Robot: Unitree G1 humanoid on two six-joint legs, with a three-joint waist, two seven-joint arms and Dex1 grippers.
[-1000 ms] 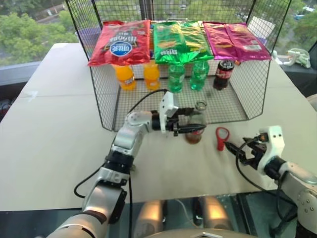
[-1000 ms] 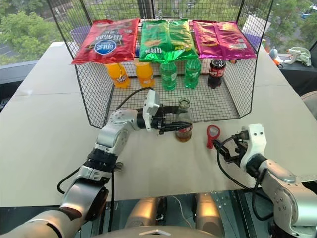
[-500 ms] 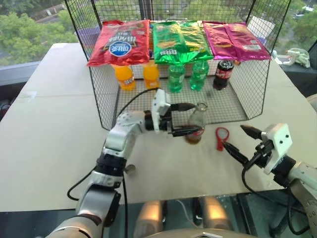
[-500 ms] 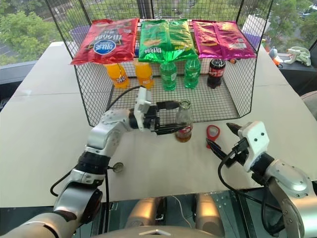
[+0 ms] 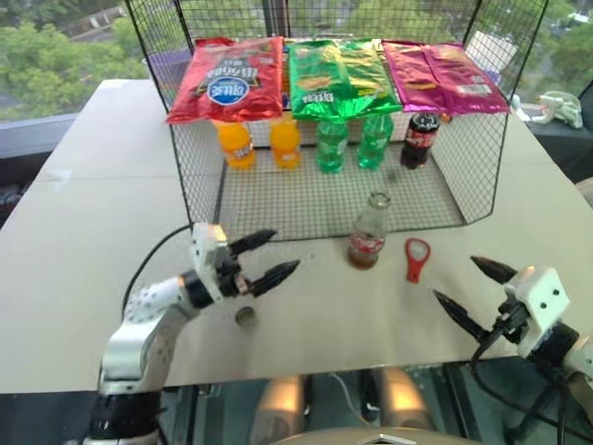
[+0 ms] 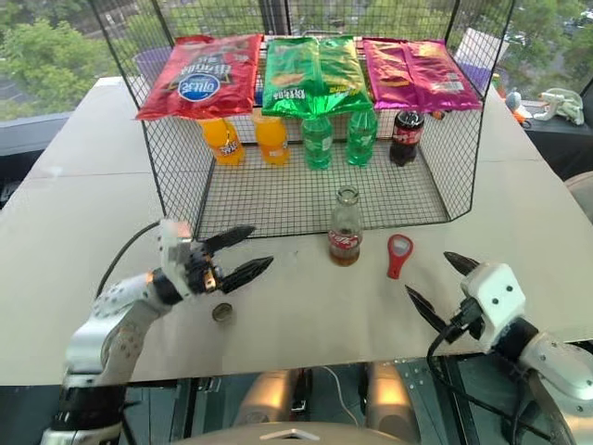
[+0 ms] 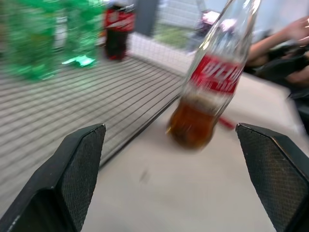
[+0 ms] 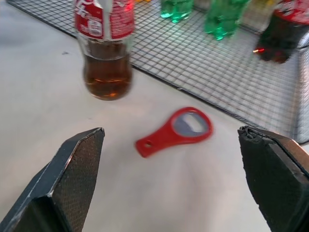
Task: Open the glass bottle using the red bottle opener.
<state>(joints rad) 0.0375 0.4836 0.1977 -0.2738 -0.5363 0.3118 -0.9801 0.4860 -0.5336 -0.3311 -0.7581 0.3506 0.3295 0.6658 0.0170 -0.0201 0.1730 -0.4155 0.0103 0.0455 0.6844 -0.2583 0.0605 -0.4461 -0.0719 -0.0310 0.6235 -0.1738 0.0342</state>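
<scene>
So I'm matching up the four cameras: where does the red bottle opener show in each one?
Left eye: red bottle opener flat on the table, right of the glass bottle.
Right eye: right of that bottle.
Left wrist: a red sliver behind the bottle's base, probably it.
Right wrist: centre, lying flat.
Shared landmark: the glass bottle.

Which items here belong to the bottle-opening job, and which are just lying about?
Job: glass bottle, cap already off; red bottle opener flat on the table; small round cap by the left gripper; right gripper.

Lying about: wire basket, three snack bags, orange bottles, green bottles, plastic cola bottle.
</scene>
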